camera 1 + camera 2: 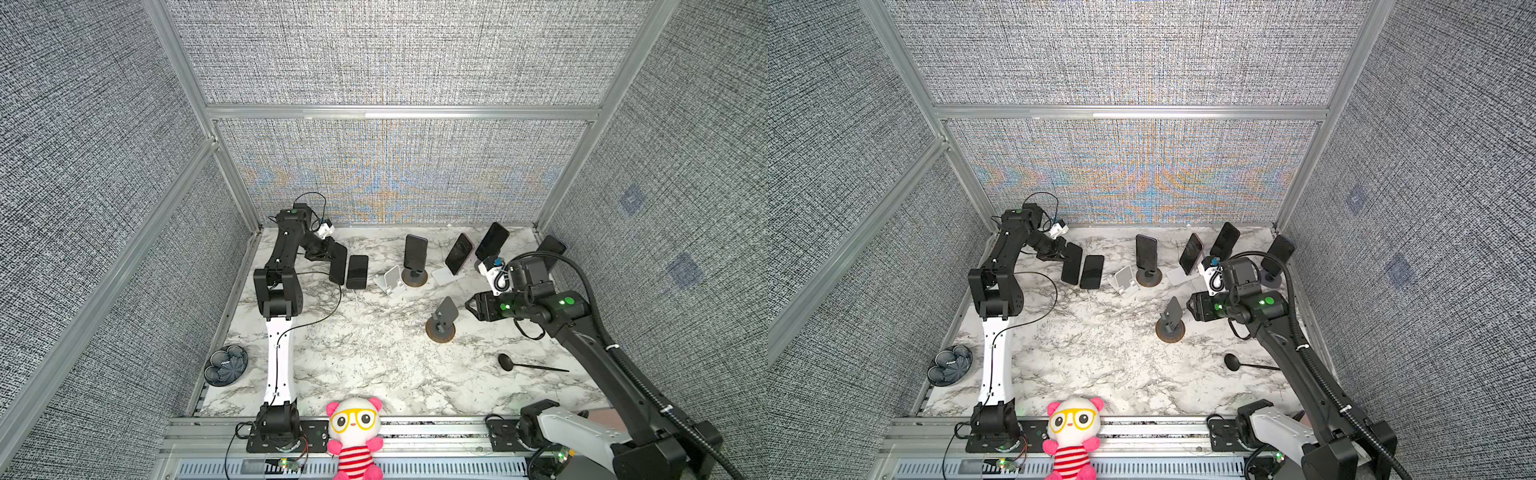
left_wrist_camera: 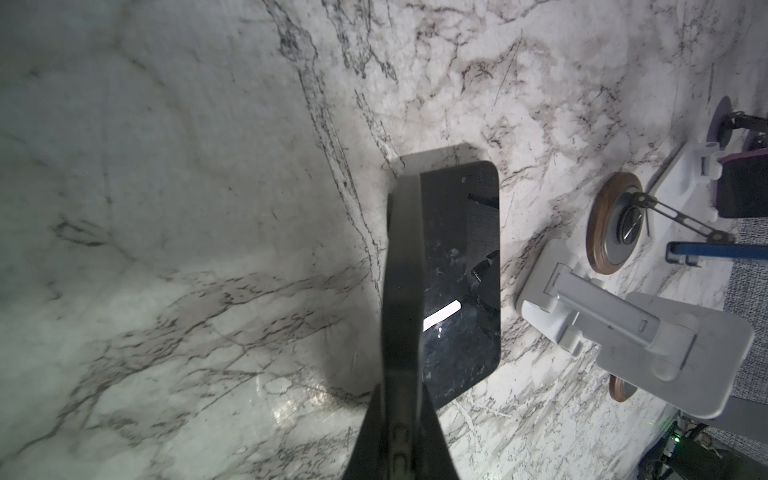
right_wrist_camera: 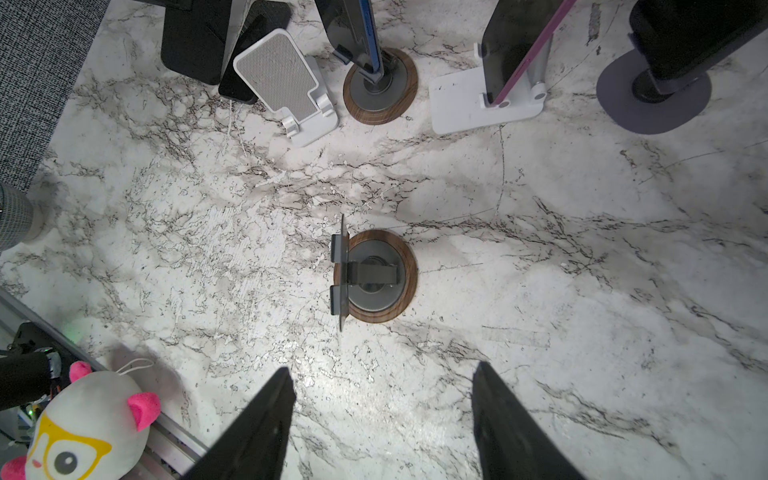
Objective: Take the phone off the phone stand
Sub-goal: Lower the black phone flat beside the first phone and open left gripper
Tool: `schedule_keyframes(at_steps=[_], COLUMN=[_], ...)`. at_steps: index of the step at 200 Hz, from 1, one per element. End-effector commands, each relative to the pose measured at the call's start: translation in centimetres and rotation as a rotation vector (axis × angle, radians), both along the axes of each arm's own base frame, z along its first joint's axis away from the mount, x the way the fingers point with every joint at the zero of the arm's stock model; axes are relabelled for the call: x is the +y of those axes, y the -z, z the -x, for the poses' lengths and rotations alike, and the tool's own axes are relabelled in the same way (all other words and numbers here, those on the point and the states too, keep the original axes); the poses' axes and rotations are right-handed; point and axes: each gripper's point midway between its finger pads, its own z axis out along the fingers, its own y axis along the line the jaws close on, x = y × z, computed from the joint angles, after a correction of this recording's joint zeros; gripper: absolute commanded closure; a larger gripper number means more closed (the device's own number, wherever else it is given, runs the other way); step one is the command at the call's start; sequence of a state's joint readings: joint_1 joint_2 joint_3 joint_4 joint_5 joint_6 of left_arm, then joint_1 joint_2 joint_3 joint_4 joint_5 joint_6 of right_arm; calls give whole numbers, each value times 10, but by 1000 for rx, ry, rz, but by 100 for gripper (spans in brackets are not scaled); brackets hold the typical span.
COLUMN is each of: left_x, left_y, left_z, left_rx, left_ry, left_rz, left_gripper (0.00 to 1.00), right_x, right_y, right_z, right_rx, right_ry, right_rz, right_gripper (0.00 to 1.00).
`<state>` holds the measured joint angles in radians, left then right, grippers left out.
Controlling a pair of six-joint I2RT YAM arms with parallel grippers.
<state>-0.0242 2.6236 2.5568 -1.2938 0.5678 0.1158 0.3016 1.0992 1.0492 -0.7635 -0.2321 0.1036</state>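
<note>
The left gripper is seen closed on a dark phone, clamped by one long side. In the left wrist view the phone is shown edge-on, as a slim black slab with a matte grey-black rim and rounded corners. In both top views it is held tilted, off every stand, over the far left part of the marble worktop. Whether its lower end touches the surface cannot be told. Just beside it a second black phone is laid flat, screen up, with reflections on its glass. Next to that an empty white folding stand is placed. Further right, four more phones are propped on stands along the far edge. Nearer the middle an empty wood-rimmed round stand is set. The right gripper is held open above the worktop near this stand, with nothing between its fingers. A black spoon lies well apart, on the right.
</note>
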Motion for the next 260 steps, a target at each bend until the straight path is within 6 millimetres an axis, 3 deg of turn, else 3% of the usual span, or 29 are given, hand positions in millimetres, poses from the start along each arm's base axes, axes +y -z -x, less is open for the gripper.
schedule_keyframes(at_steps=[1, 49, 203, 215, 236, 260], left_x=[3, 14, 18, 19, 20, 19], left_y=[8, 23, 57, 58, 61, 65], left_z=[-5, -12, -17, -15, -11, -7], left_rx=[-8, 8, 87, 92, 105, 119], left_ry=[-1, -44, -219, -214, -209, -204], left_rz=[1, 20, 141, 135, 131, 126], left_gripper=[100, 96, 95, 91, 72, 63], right_x=[-1, -5, -6, -7, -7, -7], right_y=[2, 9, 10, 10, 11, 12], right_z=[-5, -6, -5, -5, -4, -4], right_rx=[-5, 6, 2, 1, 1, 4], right_ry=[17, 36, 45, 45, 44, 44], right_rz=[6, 33, 50, 53, 55, 56], right_gripper=[36, 36, 36, 36, 36, 36])
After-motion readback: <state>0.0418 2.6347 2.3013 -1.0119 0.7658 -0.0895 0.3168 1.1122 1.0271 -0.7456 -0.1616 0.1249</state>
